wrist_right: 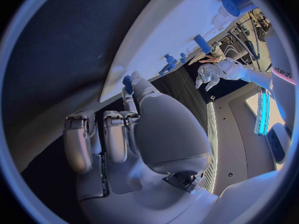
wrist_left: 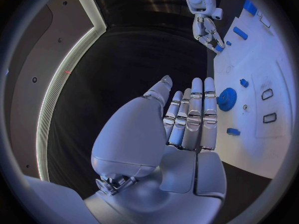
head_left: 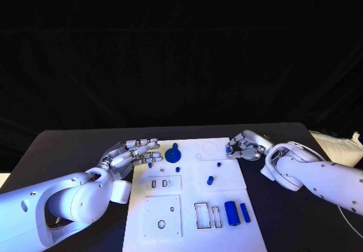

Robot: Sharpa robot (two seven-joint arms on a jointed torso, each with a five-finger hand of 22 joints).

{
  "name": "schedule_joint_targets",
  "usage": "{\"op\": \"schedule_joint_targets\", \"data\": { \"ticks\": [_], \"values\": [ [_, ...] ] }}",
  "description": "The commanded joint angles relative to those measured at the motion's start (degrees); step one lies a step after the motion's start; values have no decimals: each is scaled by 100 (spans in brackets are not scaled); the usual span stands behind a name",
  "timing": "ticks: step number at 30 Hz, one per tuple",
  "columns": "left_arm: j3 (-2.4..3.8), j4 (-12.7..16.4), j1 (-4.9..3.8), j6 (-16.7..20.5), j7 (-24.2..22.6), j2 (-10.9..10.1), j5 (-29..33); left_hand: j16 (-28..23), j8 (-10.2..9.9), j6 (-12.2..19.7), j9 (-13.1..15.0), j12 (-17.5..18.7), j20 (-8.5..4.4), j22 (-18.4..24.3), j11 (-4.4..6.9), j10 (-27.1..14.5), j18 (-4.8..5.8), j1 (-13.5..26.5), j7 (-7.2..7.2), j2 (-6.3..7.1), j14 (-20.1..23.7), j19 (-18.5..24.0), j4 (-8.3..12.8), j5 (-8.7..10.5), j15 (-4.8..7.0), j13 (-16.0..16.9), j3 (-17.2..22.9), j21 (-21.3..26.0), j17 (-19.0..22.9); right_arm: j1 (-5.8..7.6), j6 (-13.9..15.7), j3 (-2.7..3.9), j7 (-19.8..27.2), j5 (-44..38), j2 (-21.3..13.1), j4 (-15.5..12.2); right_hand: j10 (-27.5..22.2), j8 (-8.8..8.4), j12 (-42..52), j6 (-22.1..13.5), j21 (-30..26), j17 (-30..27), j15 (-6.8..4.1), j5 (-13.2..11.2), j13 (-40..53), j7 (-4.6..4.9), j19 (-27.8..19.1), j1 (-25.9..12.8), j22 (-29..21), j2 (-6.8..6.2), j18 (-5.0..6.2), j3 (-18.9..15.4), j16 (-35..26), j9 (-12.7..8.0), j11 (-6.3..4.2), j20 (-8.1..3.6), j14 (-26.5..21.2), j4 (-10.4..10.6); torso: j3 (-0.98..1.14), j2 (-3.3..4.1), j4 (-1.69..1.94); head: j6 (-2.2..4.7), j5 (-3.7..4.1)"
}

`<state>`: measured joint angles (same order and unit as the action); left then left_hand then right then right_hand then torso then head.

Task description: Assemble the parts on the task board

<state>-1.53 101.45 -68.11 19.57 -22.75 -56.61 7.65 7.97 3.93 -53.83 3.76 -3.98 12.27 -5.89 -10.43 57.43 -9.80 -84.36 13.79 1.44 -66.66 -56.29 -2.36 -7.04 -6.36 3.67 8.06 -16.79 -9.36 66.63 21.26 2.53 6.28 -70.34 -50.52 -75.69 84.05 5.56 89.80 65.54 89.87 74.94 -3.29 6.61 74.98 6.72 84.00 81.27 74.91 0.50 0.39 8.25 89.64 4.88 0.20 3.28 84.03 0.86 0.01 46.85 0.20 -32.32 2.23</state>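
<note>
White task board (head_left: 227, 231) lies mid-tabletop (head_left: 61, 147). I see my left hand (head_left: 135, 152) spread, empty, beside the blue gear (head_left: 173, 155). My right wrist view reveals a small blue part (wrist_right: 127, 83) pinched by my right hand (head_left: 246, 147) at the board's edge.

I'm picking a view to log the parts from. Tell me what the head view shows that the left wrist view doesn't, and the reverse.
Head view alone: the square white plate with round holes near the task board's front edge.

Left wrist view alone: the left hand seen from its palm side, fingers straight and together, holding nothing, beside the board's edge.

Both: the blue gear, the small blue pegs, and the right hand at the board's far side with a blue piece at its fingertips.
</note>
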Motion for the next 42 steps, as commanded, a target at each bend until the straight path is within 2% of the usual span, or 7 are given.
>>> {"op": "schedule_joint_targets", "data": {
  "ticks": [1, 9, 13, 16, 26, 35, 42],
  "values": [
    [2, 9, -1, -129, -32, 7, 7, -30, -4, 12, 0, -18, 14, 11, 7, -2, -53, 13, 14, -28, -4, 38, 37, 28, -24, -6, 4, 24, -9, 21, 180, 12, -61, -18, -11, -211, 595, 151, 20, 404, 13, 1506, -52, -15, 1502, -280, 600, -45, 1509, 75, -39, 24, 36, 137, -56, -58, 597, 8, -8, -12, 15, -1, 8],
    [1, -19, -1, -380, -130, 26, 7, -52, -13, 34, -3, -11, 16, 17, 6, -21, -52, 0, 5, -1, 7, 50, 77, 27, -28, -8, 12, 28, -10, 57, 87, 20, -301, -331, 28, -753, 595, 134, 20, 390, 13, 1506, -70, 92, 1502, -288, 600, -151, 1509, 92, -39, 41, 36, 151, -68, -85, 597, 30, -54, -91, 39, -81, -36],
    [1, -99, -1, -420, -146, 36, 7, -54, -12, 34, -3, -11, 16, 18, 7, -21, -52, -2, 4, -6, 6, 51, 80, 26, -27, -7, 17, 28, -10, 57, 121, 18, -609, -683, 202, -1020, 595, 121, 20, 380, 13, 1506, -75, 179, 1502, -288, 600, -203, 1509, 109, -39, 66, 36, 159, -71, -94, 597, 33, -82, -155, 61, -181, -166],
    [1, -182, -1, -420, -159, 42, 7, -55, -11, 32, -2, -13, 16, 18, 8, -19, -52, -1, 4, -12, 5, 52, 81, 25, -27, -7, 21, 28, -11, 37, 99, 10, -784, -897, 350, -1161, 595, 112, 20, 370, 13, 1506, -75, 184, 1502, -284, 600, -251, 1509, 117, -39, 70, 36, 162, -68, -96, 597, 51, -99, -185, 87, -230, -193],
    [1, -414, -2, -481, -214, 42, 7, -71, 10, -7, 5, -39, 16, 22, 23, 27, -54, 17, -13, -31, 0, 59, 93, 25, -22, 0, 45, 28, -16, -227, 63, -55, -1121, -1583, 934, -1338, 595, 69, 20, 327, 13, 1506, -66, 89, 1502, -264, 600, -396, 1509, 102, -39, 58, 36, 162, -53, -94, 597, 102, -178, -278, 140, -393, -248],
    [1, -443, -3, -471, -199, 49, 7, -73, 13, -14, 6, -43, 15, 23, 25, 34, -55, 21, -15, -34, -2, 59, 94, 25, -20, 0, 49, 27, -17, -451, -49, -119, -1324, -2018, 1345, -1206, 595, 61, 20, 323, 13, 1506, -64, 63, 1502, -261, 600, -422, 1509, 104, -39, 60, 36, 162, -50, -92, 597, 110, -195, -284, 149, -471, -267],
    [1, -417, -3, -459, -179, 51, 7, -74, 14, -17, 7, -44, 15, 23, 25, 37, -55, 24, -15, -35, -3, 59, 94, 25, -19, 0, 51, 27, -18, -518, -161, -155, -1458, -2151, 1508, -1077, 595, 52, 20, 318, 13, 1506, -61, 45, 1502, -257, 600, -449, 1509, 99, -39, 57, 36, 161, -46, -90, 597, 119, -179, -279, 146, -479, -277]
  ]
}}
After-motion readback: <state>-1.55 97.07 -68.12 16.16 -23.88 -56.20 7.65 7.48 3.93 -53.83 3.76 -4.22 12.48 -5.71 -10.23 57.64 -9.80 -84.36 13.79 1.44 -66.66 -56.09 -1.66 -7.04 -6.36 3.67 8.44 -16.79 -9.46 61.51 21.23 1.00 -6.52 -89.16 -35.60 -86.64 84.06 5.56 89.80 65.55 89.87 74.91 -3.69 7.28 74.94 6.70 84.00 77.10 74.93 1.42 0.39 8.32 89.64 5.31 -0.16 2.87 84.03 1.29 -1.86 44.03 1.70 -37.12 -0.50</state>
